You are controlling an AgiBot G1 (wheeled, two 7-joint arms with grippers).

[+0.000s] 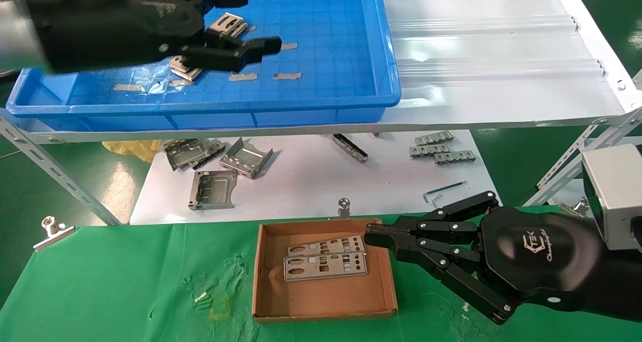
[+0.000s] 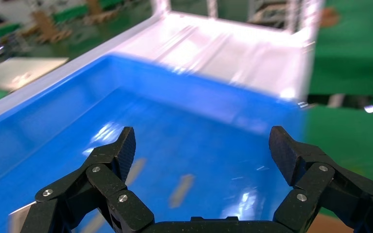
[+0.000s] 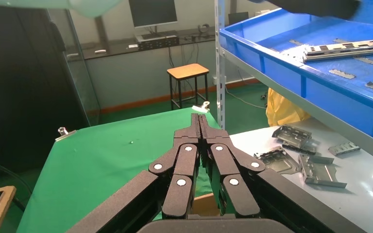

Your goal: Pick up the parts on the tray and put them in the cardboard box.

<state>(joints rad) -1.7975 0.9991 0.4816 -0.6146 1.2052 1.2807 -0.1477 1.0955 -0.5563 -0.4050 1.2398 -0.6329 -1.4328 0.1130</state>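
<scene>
The blue tray (image 1: 351, 101) stands on the raised white shelf at the back left. Silver punched plates (image 1: 228, 25) lie stacked on its floor, partly hidden by my left arm; they also show in the right wrist view (image 3: 349, 47). My left gripper (image 1: 253, 21) hovers over the tray, open wide and empty, with blue tray floor (image 2: 199, 145) between its fingers. The brown cardboard box (image 1: 321, 302) sits on the green cloth in front and holds two plates (image 1: 326, 259). My right gripper (image 1: 373, 235) is shut and empty at the box's far right corner.
Bent grey brackets (image 1: 220, 166) and small notched strips (image 1: 441, 149) lie on the white sheet below the shelf, with an Allen key (image 1: 444, 189). The white corrugated panel (image 1: 491, 41) lies right of the tray. Metal clips (image 1: 52, 229) hold the green cloth's edge.
</scene>
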